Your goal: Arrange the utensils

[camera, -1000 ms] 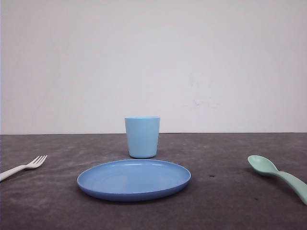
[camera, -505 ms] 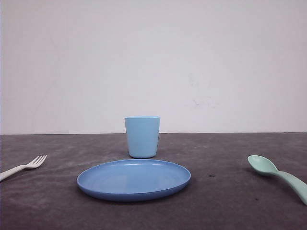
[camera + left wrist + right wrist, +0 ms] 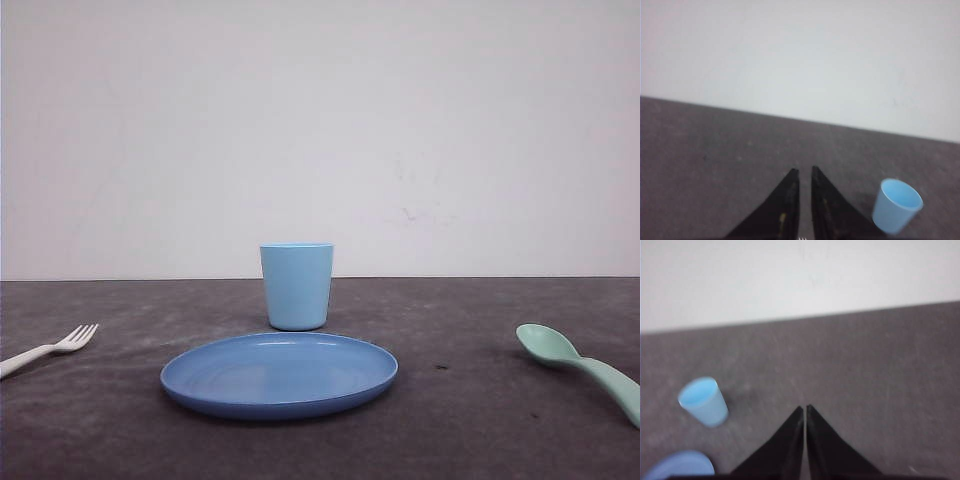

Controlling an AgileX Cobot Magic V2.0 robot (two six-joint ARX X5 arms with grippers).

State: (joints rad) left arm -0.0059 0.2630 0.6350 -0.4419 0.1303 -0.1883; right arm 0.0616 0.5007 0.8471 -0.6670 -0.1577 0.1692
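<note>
A small white fork (image 3: 50, 350) lies on the dark table at the far left, tines pointing toward the middle. At the far right lies a pale mint-green spoon (image 3: 580, 365), its bowl toward the middle. In the left wrist view my left gripper (image 3: 805, 170) hovers over bare table with only a narrow slit between its black fingers, and a speck of the white fork tines (image 3: 800, 238) peeks in at the frame edge between them. The right gripper (image 3: 805, 406) is shut with nothing in it, over bare table.
A round blue plate (image 3: 280, 405) sits at the table's centre with a light blue cup (image 3: 296, 285) upright just behind it. The cup (image 3: 896, 205) stands off to one side of the left fingers, and cup (image 3: 704, 401) and plate (image 3: 677, 465) lie beside the right ones.
</note>
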